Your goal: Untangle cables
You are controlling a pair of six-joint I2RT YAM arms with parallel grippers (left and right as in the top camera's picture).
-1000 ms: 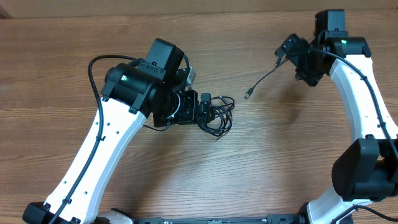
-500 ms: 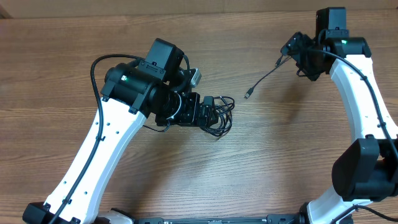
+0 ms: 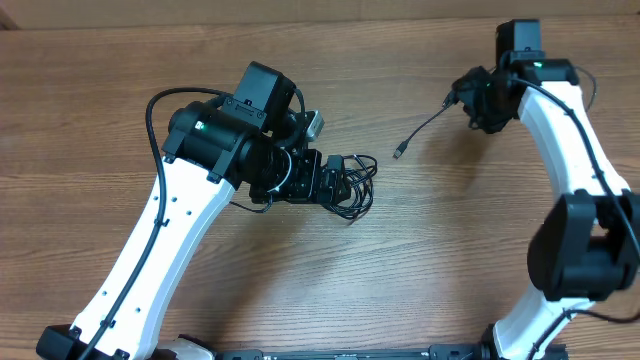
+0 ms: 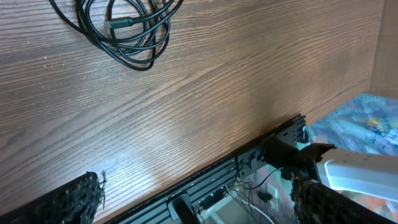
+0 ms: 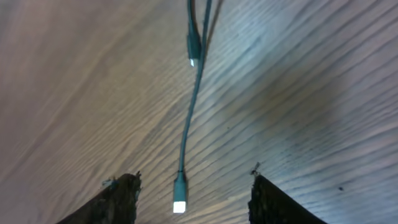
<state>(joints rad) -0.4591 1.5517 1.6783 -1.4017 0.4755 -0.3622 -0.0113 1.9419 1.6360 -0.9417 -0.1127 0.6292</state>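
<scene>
R arm (image 3: 565,130) has swung a bit at upper right since a sec ago; L arm (image 3: 170,220) and cords unmoved.

Overhead: coiled bundle (image 3: 355,190) sits on bench (image 3: 80,100) at centre, just right of L arm's black head. Loose cord (image 3: 422,128) runs diagonally from plug tip (image 3: 399,152) up toward R arm's head, well apart from bundle.

L wrist: L fingers (image 4: 78,199) at bottom corners, wide apart, nothing btwn them. Bundle (image 4: 124,23) at upper left, flat on bench, clear of fingers.

R wrist, blurry: R fingers (image 5: 118,199) at bottom, apart. Cord (image 5: 186,130) comes down from top centre to bright plug tip (image 5: 179,204), which sits btwn fingers in frame w/o touching either. Second short strand w/ small plug (image 5: 193,53) near top; can't tell if cord or shadow.
</scene>
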